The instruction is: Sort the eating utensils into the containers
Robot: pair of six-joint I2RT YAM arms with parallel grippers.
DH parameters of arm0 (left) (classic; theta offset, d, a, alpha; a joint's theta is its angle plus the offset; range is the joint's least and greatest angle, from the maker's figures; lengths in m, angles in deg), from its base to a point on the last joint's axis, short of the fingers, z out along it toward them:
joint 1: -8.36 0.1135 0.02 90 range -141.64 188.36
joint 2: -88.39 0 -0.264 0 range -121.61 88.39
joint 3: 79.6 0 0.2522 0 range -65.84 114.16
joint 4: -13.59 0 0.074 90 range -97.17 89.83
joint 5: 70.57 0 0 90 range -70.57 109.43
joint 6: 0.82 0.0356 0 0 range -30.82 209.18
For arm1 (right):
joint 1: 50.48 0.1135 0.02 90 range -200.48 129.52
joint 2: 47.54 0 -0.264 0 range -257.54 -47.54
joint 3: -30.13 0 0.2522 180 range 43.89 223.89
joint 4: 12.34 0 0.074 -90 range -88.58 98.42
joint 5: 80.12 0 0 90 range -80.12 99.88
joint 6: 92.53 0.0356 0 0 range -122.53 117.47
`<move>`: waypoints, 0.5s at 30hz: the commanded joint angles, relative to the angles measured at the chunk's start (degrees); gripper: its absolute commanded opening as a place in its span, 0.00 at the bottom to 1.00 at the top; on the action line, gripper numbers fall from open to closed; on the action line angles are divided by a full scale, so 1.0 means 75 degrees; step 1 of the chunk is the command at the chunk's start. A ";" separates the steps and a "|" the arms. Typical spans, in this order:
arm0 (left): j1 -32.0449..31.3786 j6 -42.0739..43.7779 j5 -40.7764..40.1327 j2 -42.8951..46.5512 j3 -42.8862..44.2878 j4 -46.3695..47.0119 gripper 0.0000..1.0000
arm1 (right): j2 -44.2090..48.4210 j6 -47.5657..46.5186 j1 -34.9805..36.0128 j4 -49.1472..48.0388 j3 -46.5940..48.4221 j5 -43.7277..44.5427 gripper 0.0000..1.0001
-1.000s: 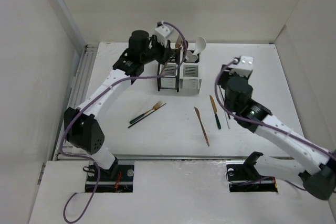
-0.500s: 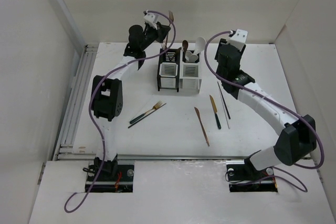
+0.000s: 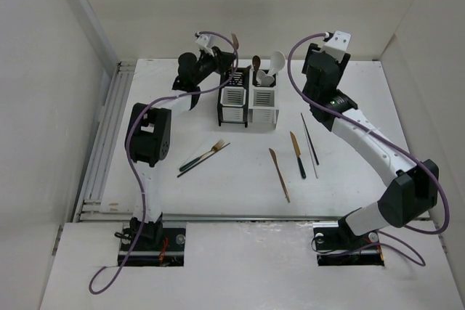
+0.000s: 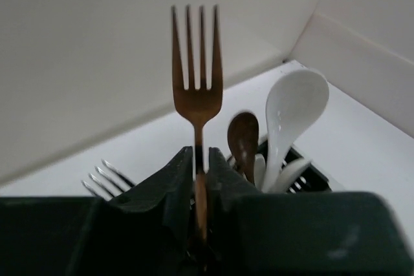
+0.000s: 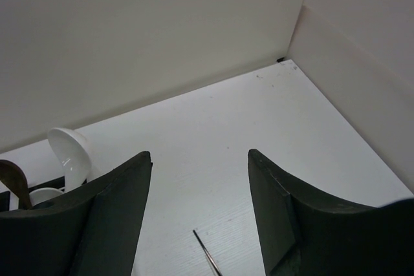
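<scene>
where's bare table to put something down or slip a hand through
Bare: the table strip between the fork and the near edge, and the gap between fork and copper knife. Crowded: around the black holder and white holder, and by the dark-handled knife and chopsticks.

I have my left arm (image 3: pixel 147 132) folded at a raised elbow over the left part of the table, its forearm running out toward the middle of the far edge. The left gripper (image 4: pixel 200 163) points about level, jaws pinched tight on the handle of a copper fork (image 4: pixel 197 92). My right arm (image 3: pixel 370 143) bends near the right edge and stretches toward the far edge. The right gripper (image 5: pixel 199 159) hangs above the table, jaws apart, holding nothing.
</scene>
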 commanded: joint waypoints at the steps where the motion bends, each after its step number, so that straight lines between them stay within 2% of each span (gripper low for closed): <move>1: 0.0183 -0.0235 0.0515 0.0741 -0.0642 0.0238 0.16 | 0.0039 -0.0212 -0.0076 -0.0027 0.0351 0.0334 0.67; 5: 0.0184 0.0034 0.0586 0.1082 -0.1019 0.0238 0.35 | 0.0133 -0.0283 -0.0076 -0.0027 0.0199 0.0264 0.70; 6: 0.0184 0.0104 0.0655 0.1164 -0.0868 0.0110 0.45 | 0.0202 -0.0375 -0.0076 -0.0027 0.0106 0.0194 0.71; 10: 0.0254 0.0256 0.0971 0.1434 -0.0411 -0.0393 0.59 | 0.0390 -0.0376 -0.0076 -0.0027 -0.0257 -0.0134 0.74; 13: 0.0324 0.0782 0.1112 0.2007 -0.0222 -0.0932 0.59 | 0.0565 -0.0447 -0.0076 -0.0027 -0.0550 -0.0485 0.77; 15: 0.0324 0.1634 0.1218 0.2637 -0.0397 -0.1938 0.59 | 0.0566 -0.0447 -0.0006 -0.0027 -0.0761 -0.0697 0.80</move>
